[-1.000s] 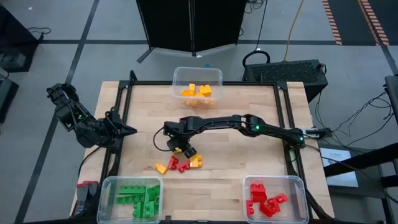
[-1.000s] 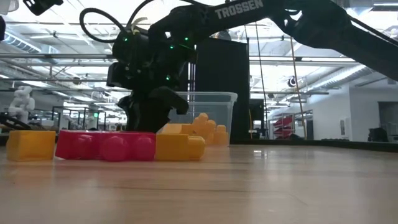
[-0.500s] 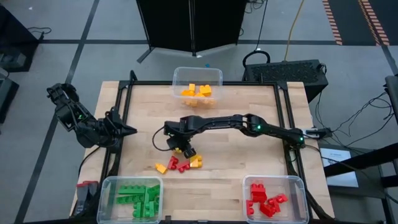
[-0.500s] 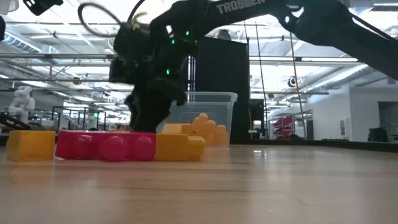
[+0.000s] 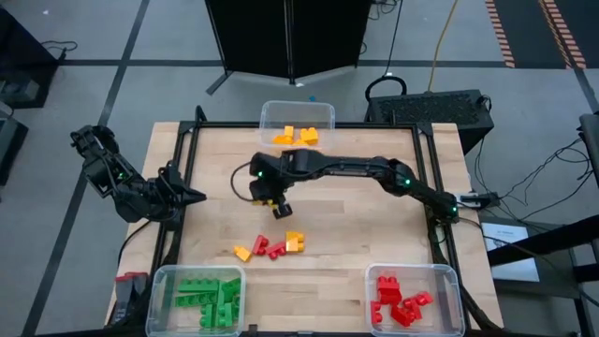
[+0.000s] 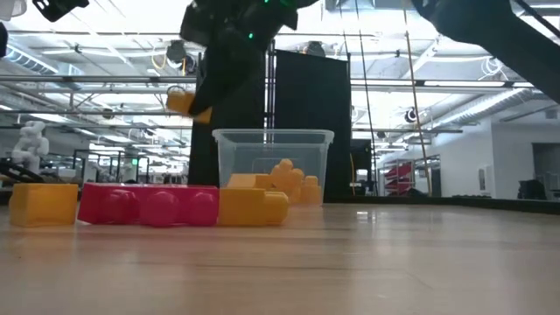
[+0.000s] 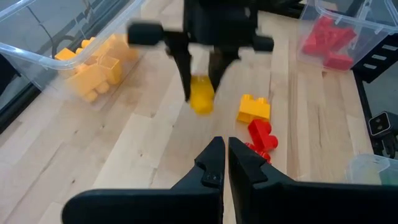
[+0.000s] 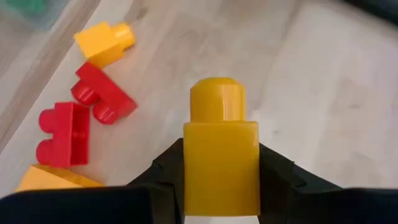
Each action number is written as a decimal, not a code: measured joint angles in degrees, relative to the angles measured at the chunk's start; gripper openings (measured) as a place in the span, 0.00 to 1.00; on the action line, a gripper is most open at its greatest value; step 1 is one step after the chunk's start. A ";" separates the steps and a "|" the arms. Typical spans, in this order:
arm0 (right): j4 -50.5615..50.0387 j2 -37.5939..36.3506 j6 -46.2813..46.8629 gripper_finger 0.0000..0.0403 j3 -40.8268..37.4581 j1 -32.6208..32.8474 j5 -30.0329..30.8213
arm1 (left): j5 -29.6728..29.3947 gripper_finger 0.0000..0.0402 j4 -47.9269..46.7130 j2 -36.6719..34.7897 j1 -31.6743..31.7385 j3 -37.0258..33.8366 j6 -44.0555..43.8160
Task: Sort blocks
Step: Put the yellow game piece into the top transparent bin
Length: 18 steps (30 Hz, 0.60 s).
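While the left gripper waited shut at the table's left edge, the right gripper was clamped on a yellow block, clear of the table, evidently bound for the yellow bin.

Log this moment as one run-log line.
right gripper: jaws shut on yellow block, lifted above table | left gripper: shut, parked at table's left edge | loose blocks remain on table
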 joint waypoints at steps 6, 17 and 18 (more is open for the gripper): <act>1.70 -4.58 3.23 0.28 0.01 -2.24 2.17 | 0.00 0.01 0.03 0.01 0.00 0.00 0.00; 4.35 -7.79 10.52 0.28 0.09 -9.03 9.93 | 0.00 0.01 0.57 -0.01 0.01 0.02 -0.37; 4.52 -7.81 11.13 0.28 0.09 -9.74 10.69 | 0.00 0.01 0.58 -0.01 0.00 0.02 -0.69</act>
